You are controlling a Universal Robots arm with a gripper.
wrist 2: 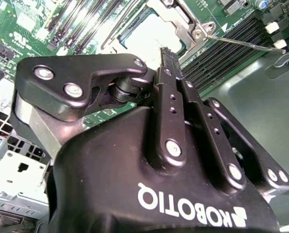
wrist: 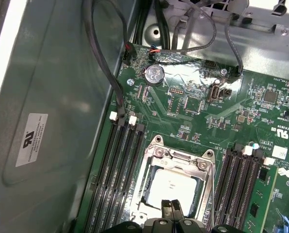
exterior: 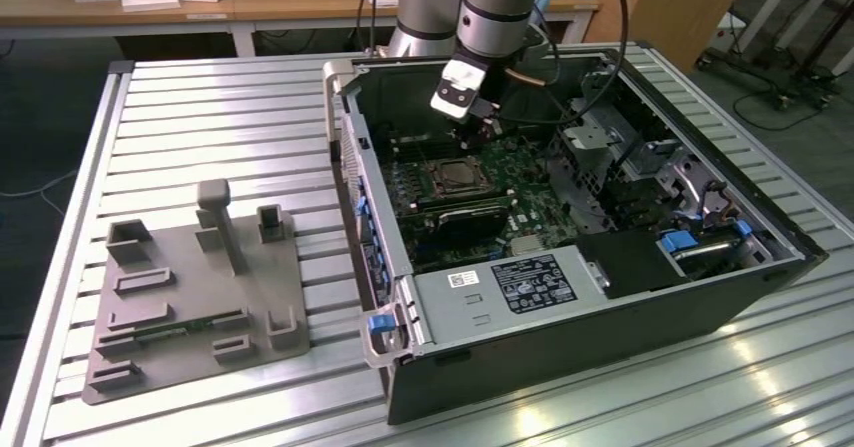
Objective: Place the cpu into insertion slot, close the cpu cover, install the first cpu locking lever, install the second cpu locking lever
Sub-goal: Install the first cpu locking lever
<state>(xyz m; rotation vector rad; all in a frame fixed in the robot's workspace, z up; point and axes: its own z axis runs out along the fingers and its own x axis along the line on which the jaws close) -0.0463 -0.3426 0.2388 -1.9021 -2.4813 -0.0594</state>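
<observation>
The jaws are closed on each other with nothing between them, tips pointing down at the silvery top of the cpu (wrist: 176, 187) and hanging just above it; whether they touch it I can't make out from here. The cpu sits in the insertion slot (exterior: 434, 180), and the cpu cover (wrist: 183, 159) looks to be lying down around it, its cut-out framing the chip. So I'd say the levers are the job in hand. One thin locking lever (wrist 2: 241, 41) sticks out from the socket corner across the memory slots (wrist 2: 222, 53), not tucked in. To do this well, I'd want the closed tips to meet the wire lever near its free end. They should push it down and sideways in one smooth sweep so that it hooks under its catch, and they should keep off the chip and the cover. The rod is springy and round, so it could slip off the tips and snap back. The slots sit close on both sides of the socket, so there's little room to wander. Around all this are the green motherboard (wrist: 183, 107), the open computer case (exterior: 601, 352) and the slatted desk (exterior: 200, 117).
</observation>
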